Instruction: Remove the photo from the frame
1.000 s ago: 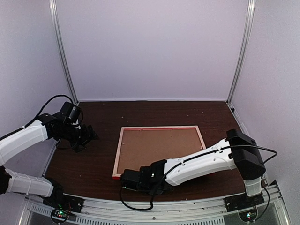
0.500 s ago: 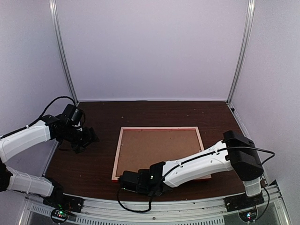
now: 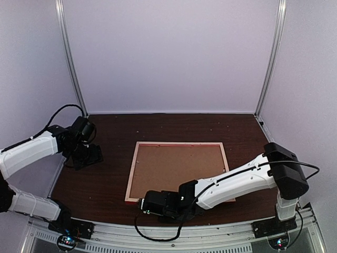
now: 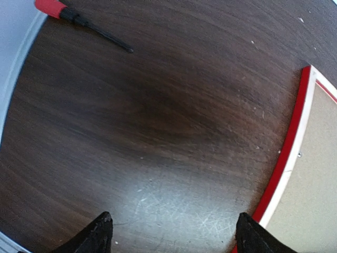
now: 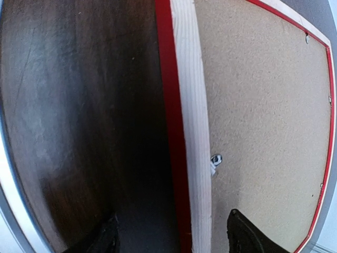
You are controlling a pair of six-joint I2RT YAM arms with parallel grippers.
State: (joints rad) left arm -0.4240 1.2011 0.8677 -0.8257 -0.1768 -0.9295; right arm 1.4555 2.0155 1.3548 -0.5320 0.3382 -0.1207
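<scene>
At the left of the bench point(image 3: 110, 184), the left arm has drawn back slightly toward the left edge and tipped its wrist downward. The left jaws are spread wide and grasp nothing, both fingertips point(image 4: 100, 232) hanging above bare wood. A red-handled screwdriver point(image 4: 79, 25) lies untouched beyond them. In the centre, the frame point(image 3: 132, 171) lies flat and face down, in practically the same place as a second ago, with its pale wood rim upward and the brown backing board point(image 3: 179, 166) still seated inside it. At the frame's near left corner, the right jaws have widened noticeably over the last second. They are now released, with the fingertips point(image 5: 102, 240) standing either side of the near rail and not visibly touching it. A small metal retaining tab point(image 5: 215, 159) sits on the inner edge of that rail, over the board. The photo is not visible; it is judged to remain inside the frame, under the backing board. The release therefore leaves the frame resting unheld, and extraction has not begun: the tabs and backing board must first be cleared.
</scene>
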